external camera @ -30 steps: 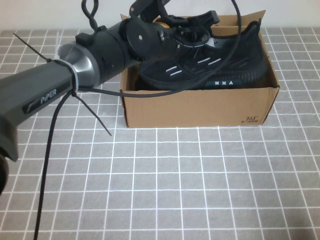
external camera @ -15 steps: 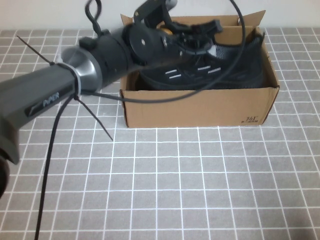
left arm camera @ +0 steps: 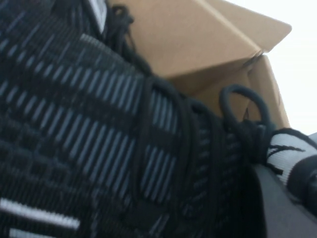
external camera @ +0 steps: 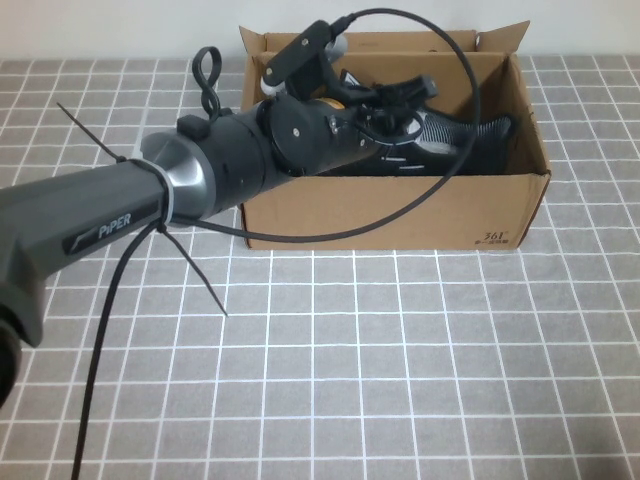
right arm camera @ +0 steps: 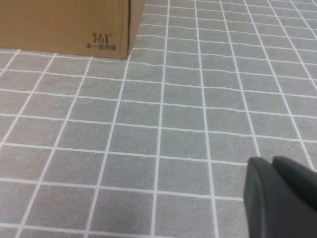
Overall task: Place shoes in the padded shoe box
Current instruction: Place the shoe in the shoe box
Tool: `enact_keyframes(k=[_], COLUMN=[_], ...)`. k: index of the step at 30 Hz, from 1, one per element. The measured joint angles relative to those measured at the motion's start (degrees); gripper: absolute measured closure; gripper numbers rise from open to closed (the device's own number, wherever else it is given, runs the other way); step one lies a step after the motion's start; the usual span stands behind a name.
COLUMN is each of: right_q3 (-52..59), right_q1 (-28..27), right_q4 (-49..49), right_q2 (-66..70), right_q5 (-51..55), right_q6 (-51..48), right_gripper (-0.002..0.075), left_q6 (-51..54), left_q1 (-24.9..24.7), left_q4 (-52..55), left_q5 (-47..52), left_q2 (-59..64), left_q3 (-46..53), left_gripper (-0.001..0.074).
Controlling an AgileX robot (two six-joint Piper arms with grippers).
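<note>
Your left arm (external camera: 150, 205) reaches in from the near left and slants up across the desk (external camera: 400, 360), its wrist tipped over the near wall of the cardboard shoe box (external camera: 400, 215) so that the left claw (external camera: 405, 105) sits down inside the box among the black knit sneakers (external camera: 450, 135). You cannot tell from either view whether that claw is clenched on a shoe or released; the wrist housing and a looping black cable (external camera: 455, 150) cover the fingers from above. The shoes lie inside the box with their long axis along the box's length, running left to right; only a strip of grey-striped knit near the right end shows, so toe and heel are hard to tell apart. In the left wrist view the sneaker's upper and laces (left arm camera: 237, 114) fill the frame against the brown box wall (left arm camera: 198, 44). Your right claw (right arm camera: 282, 196) shows only as a dark edge low over the gridded desk, well away from the box corner printed "361" (right arm camera: 101, 39); its state cannot be told.
</note>
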Motion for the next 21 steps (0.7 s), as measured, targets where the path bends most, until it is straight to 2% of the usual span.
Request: enact_keyframes(k=[8,21], right_q3=[0.0,0.0], right_q1=[0.0,0.0], right_q4=[0.0,0.0], right_q2=[0.0,0.0], right_q5=[0.0,0.0], right_q6=[0.0,0.0], right_gripper=[0.0733,0.0732], left_q6=[3.2,1.5], left_q1=[-1.6,-1.6], left_q4=[-0.6,-6.8], left_q5=[-3.7,-4.4], left_q2=[-2.4,-2.8], left_q3=[0.5,0.5], left_gripper=[0.0725,0.0725])
